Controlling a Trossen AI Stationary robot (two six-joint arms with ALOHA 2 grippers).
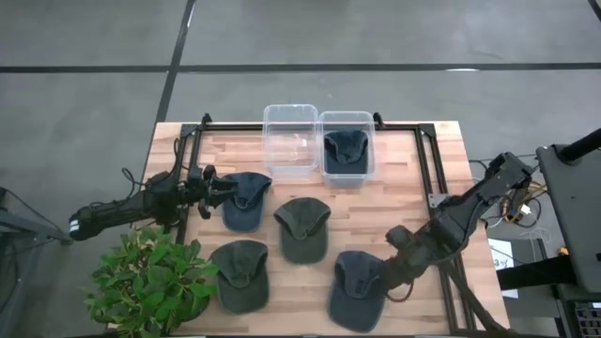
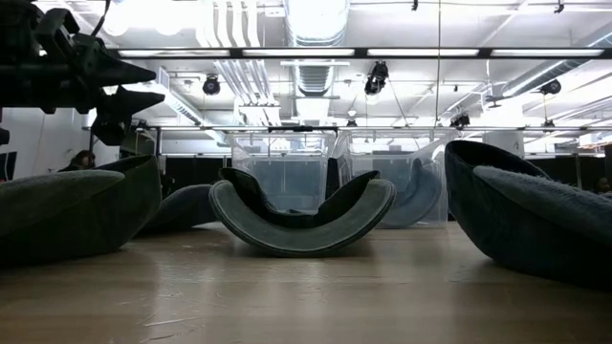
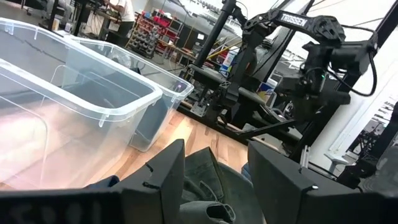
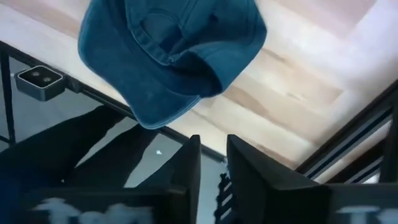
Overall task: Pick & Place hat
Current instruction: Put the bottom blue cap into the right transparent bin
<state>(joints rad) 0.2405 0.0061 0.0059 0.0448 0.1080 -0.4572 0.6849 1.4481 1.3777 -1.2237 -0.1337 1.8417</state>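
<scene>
The landmark here is the pair of clear plastic bins at the far edge of the wooden table (image 1: 413,160): the left bin (image 1: 289,139) and, touching it, the right bin (image 1: 347,143). Inside the right bin one dark hat (image 1: 345,146) already lies; the left bin holds no hat.

In front of the left bin, a blue cap (image 1: 243,198) lies on the wood, and the left gripper (image 1: 214,191) is just beside it — its fingers (image 3: 166,174) are spread apart with cap fabric showing between them, but they do not touch it.

Further from the bins, an olive cap (image 1: 302,227) lies in the middle, another olive cap (image 1: 240,273) near the potted plant (image 1: 150,279), and a second blue cap (image 1: 357,287) at the near edge.

The right gripper (image 1: 387,275) is beside this second blue cap; its fingers (image 4: 186,163) stand only slightly apart and hold nothing.
</scene>
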